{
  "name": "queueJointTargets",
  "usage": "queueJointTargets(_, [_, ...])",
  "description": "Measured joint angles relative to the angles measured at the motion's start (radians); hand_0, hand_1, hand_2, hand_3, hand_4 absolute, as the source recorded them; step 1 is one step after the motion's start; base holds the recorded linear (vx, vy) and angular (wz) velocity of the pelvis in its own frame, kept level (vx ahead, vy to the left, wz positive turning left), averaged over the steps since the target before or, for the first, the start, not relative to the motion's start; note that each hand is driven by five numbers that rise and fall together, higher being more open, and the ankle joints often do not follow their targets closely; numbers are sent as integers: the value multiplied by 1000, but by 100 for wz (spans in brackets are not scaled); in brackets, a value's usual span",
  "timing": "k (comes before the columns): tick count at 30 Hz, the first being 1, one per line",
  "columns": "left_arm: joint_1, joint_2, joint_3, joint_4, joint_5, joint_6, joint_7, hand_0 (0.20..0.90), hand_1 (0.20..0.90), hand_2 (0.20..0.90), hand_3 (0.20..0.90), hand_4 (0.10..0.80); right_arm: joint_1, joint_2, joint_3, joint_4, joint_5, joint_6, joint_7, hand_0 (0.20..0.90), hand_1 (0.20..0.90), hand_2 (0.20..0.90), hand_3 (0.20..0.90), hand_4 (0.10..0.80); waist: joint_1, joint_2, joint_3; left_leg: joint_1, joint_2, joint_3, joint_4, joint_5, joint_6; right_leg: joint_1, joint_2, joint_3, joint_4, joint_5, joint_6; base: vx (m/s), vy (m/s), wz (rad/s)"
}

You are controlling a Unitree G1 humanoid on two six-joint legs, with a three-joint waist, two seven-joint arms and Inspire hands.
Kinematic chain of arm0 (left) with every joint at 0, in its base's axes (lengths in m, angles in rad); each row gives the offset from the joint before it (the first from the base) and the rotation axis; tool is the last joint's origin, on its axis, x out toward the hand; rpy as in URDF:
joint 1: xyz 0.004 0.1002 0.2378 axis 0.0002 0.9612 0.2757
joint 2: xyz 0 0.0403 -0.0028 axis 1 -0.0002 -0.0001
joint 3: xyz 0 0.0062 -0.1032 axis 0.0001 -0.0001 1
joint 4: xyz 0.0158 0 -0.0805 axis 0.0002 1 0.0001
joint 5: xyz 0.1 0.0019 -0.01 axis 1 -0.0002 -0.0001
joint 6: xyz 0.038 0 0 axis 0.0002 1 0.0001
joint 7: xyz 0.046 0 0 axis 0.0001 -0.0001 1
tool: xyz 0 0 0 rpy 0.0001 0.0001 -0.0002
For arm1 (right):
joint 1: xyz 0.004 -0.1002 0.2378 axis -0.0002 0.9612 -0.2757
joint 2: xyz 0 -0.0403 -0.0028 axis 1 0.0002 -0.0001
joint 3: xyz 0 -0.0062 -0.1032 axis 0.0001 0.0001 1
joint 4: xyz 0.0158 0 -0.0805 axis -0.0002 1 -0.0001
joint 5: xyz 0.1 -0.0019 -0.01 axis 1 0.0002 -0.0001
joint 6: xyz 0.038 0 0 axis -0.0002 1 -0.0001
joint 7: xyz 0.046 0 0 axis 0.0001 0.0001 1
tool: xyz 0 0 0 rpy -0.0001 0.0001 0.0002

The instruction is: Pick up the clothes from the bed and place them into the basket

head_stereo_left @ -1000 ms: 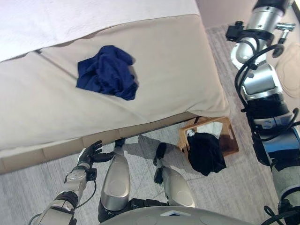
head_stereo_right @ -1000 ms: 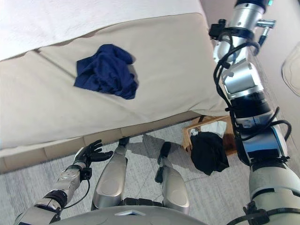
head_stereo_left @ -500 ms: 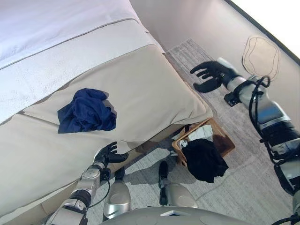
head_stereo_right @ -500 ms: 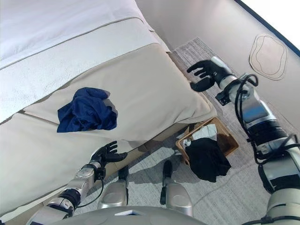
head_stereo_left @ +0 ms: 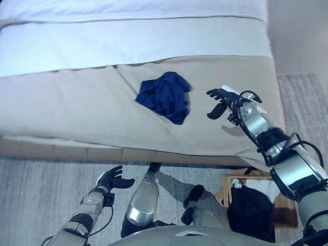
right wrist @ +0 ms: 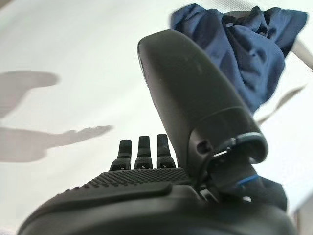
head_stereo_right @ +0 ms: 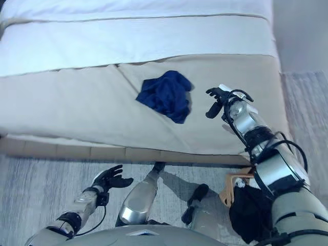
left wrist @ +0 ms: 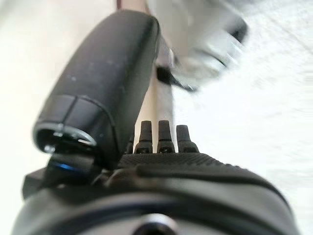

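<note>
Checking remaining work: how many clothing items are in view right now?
2. A navy garment lies crumpled on the bed, just off the open right hand. A black garment hangs over the basket on the floor. More may be hidden under it.

The two eye views look steeply down from the robot's head, side by side, and share nearly the whole scene: the wide bed with its beige cover and white sheet (head_stereo_left: 77,102) fills the upper half of each frame, the grey floor the lower half. The crumpled dark blue garment (head_stereo_left: 165,96) sits just above centre in both, shifted only slightly between them. The open wooden basket (head_stereo_right: 233,185) shows at the lower right.

The right wrist view looks from very close along the right hand (right wrist: 146,152) toward the bed cover, with the blue garment at its upper right. The left wrist view looks along the left hand (left wrist: 164,139) at the pale floor.
</note>
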Motion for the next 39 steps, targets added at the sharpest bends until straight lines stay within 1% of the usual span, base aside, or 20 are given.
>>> queueJointTargets(2, [1, 17, 11, 20, 0, -2, 0, 900, 900, 900, 900, 800, -36, 53, -1, 56, 0, -3, -61, 900, 900, 900, 900, 800, 32, -23, 24, -1, -13, -6, 1, 1, 0, 3, -8, -7, 2, -6, 8, 69, 52, 24])
queueJointTargets(5, [-11, 17, 16, 27, 0, -11, -8, 900, 900, 900, 900, 800, -58, 91, -4, 104, -20, -7, -140, 900, 900, 900, 900, 800, 56, -45, 43, -17, -28, -48, 2, 3, 1, 15, -16, -47, 0, -10, 11, 38, 50, 41])
queueJointTargets(9, [-35, -11, 15, 26, -1, -29, -32, 900, 900, 900, 900, 800, -125, 123, -6, 186, -48, 5, -194, 900, 900, 900, 900, 800, 104, -52, 59, -32, -38, -70, 3, 11, 2, 15, -17, -63, -5, -16, 19, 53, 18, 23])
queueJointTargets(10, [-36, -15, 15, 26, -2, -34, -33, 900, 900, 900, 900, 800, -140, 133, -6, 204, -50, 9, -193, 900, 900, 900, 900, 800, 109, -53, 61, -33, -43, -73, 3, 10, 1, 16, -17, -66, -4, -17, 20, 126, -41, 21])
queueJointTargets(11, [-43, -24, 12, 30, -7, -47, -41, 900, 900, 900, 900, 800, -172, 151, -3, 259, -70, 17, -172, 900, 900, 900, 900, 800, 111, -53, 61, -38, -45, -87, 4, 10, -17, 19, -19, -81, 2, -28, 27, 48, 28, 25])
queueJointTargets(12, [-48, -30, 10, 20, -9, -50, -48, 900, 900, 900, 900, 800, -181, 157, -3, 281, -81, 32, -152, 900, 900, 900, 900, 800, 118, -53, 61, -38, -38, -92, 3, 9, -20, 19, -16, -84, 5, -35, 26, 146, -38, 21])
queueJointTargets(15, [-56, -36, -6, 4, -11, -69, -62, 900, 900, 900, 900, 800, -199, 178, 0, 339, -87, 78, -91, 900, 900, 900, 900, 800, 151, -56, 63, -38, -39, -99, 5, 13, -15, 19, -12, -90, 14, -44, 25, 41, 24, 8])
queueJointTargets(19, [-56, -40, -15, -6, -14, -89, -71, 900, 900, 900, 900, 800, -213, 202, 0, 374, -87, 112, -60, 900, 900, 900, 900, 800, 156, -52, 72, -61, -39, -113, 18, 12, -16, 10, -6, -105, 15, -49, 23, 1, 22, 10])
queueJointTargets(24, [-55, -40, -26, -24, -29, -90, -63, 900, 900, 900, 900, 800, -246, 205, 1, 380, -47, 102, -29, 900, 900, 900, 900, 800, 157, -49, 91, -100, -38, -121, 19, 10, -25, -36, -8, -107, 37, -54, 27, -27, 14, 1])
queueJointTargets(25, [-55, -40, -27, -29, -30, -90, -61, 900, 900, 900, 900, 800, -256, 203, 3, 380, -21, 93, -13, 853, 853, 853, 845, 745, 157, -49, 93, -112, -37, -122, 19, 12, -26, -51, -9, -107, 45, -54, 27, 0, 0, 0])
queueJointTargets(26, [-55, -40, -27, -32, -30, -90, -59, 900, 900, 900, 900, 800, -264, 202, 7, 380, 6, 84, 2, 300, 300, 300, 200, 100, 157, -49, 93, -122, -37, -123, 19, 13, -27, -61, -10, -107, 49, -54, 27, 0, 0, 0])
queueJointTargets(29, [-55, -38, -27, -33, -50, -89, -56, 900, 900, 900, 900, 800, -269, 201, 20, 376, 104, 37, 2, 300, 300, 300, 200, 100, 156, -50, 101, -124, -37, -123, 19, 14, -27, -63, -10, -107, 49, -54, 27, 0, 0, 0])
queueJointTargets(30, [-55, -39, -28, -33, -50, -89, -51, 900, 900, 900, 900, 800, -269, 201, 19, 368, 185, -1, -11, 300, 300, 300, 200, 100, 153, -49, 101, -125, -36, -123, 18, 13, -27, -65, -9, -106, 48, -54, 27, 0, 0, 0])
queueJointTargets(32, [-55, -39, -27, -29, -50, -90, -47, 900, 900, 900, 900, 800, -257, 220, -36, 324, 326, -64, -74, 300, 300, 300, 200, 100, 141, -50, 106, -125, -33, -121, 18, 13, -27, -66, -7, -104, 48, -53, 26, -12, 6, -4])
queueJointTargets(33, [-55, -39, -27, -29, -50, -91, -46, 900, 900, 900, 900, 800, -253, 226, -54, 303, 349, -80, -91, 300, 300, 300, 200, 100, 138, -50, 109, -125, -33, -119, 18, 14, -27, -66, -7, -102, 48, -52, 25, -16, 5, -6])
queueJointTargets(35, [-54, -44, -27, -29, -51, -96, -35, 900, 900, 900, 900, 800, -226, 250, -123, 181, 427, -165, -185, 300, 300, 300, 200, 100, 126, -51, 124, -124, -30, -111, 19, 17, -23, -69, -6, -96, 48, -48, 26, -56, 53, -11])
queueJointTargets(36, [-52, -55, -27, -30, -51, -104, -24, 900, 900, 900, 900, 800, -208, 260, -152, 76, 481, -199, -239, 300, 300, 300, 200, 100, 119, -54, 130, -123, -24, -104, 19, 19, -20, -72, -7, -88, 48, -48, 26, -99, 95, -13])
queueJointTargets(37, [-52, -61, -25, -28, -51, -107, -20, 900, 900, 900, 900, 800, -195, 266, -180, 26, 503, -216, -260, 300, 300, 300, 200, 100, 116, -55, 132, -121, -24, -100, 19, 15, -28, -74, -8, -85, 49, -47, 25, -97, 105, -17])
queueJointTargets(38, [-50, -67, -32, -30, -64, -113, -12, 900, 900, 900, 900, 800, -172, 285, -229, -76, 551, -262, -303, 300, 300, 300, 200, 100, 115, -56, 133, -121, -26, -89, 30, 21, -20, -73, -10, -73, 50, -43, 20, 1, 48, -18])
queueJointTargets(39, [-48, -68, -33, -30, -68, -114, -5, 900, 900, 900, 900, 800, -173, 297, -247, -116, 580, -283, -317, 300, 300, 300, 200, 100, 113, -57, 133, -117, -26, -80, 34, 20, -22, -70, -10, -64, 49, -43, 20, 12, 59, -24])
